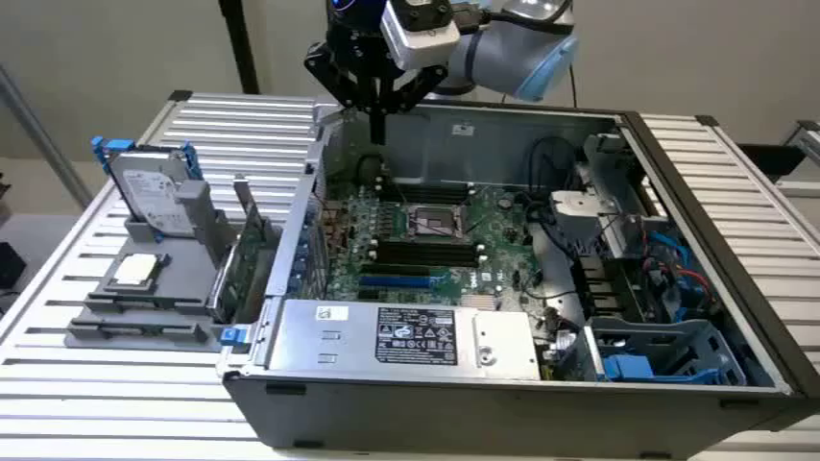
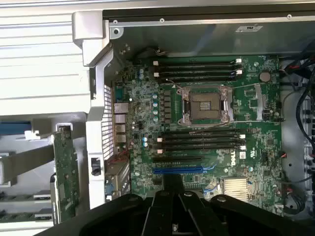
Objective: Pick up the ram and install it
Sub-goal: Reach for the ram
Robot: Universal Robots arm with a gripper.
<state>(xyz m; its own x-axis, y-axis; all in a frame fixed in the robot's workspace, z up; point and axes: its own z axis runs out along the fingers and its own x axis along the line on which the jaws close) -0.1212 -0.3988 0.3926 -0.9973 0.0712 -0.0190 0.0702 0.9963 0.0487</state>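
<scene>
- Gripper (image 2: 173, 182) fingers, black, sit closest to the wrist camera; we see them drawn together into one narrow dark tip.
- We cannot tell whether anything thin is clamped between them, and we cannot tell where the ram is.
- In the exterior view the gripper hangs at the mouth of the open computer case (image 1: 513, 413), apart from every part inside it.
- Below the tip we find the motherboard (image 2: 251, 162). It carries a blue slot (image 2: 177, 170), four long black memory slots (image 2: 202, 140) with white end clips, the processor socket (image 2: 205, 105), and four more black slots (image 2: 197, 69) beyond it.
- A silver power supply (image 1: 410, 336) lies along the case wall nearest the exterior camera.
- On the slatted table (image 1: 129, 413), at the exterior view's left, we see a grey fixture (image 1: 141, 331). It holds a hard drive (image 1: 148, 192) with blue brackets, a processor (image 1: 134, 272) lying flat, and a green expansion card (image 1: 246, 274) standing on edge — just beside the case.
</scene>
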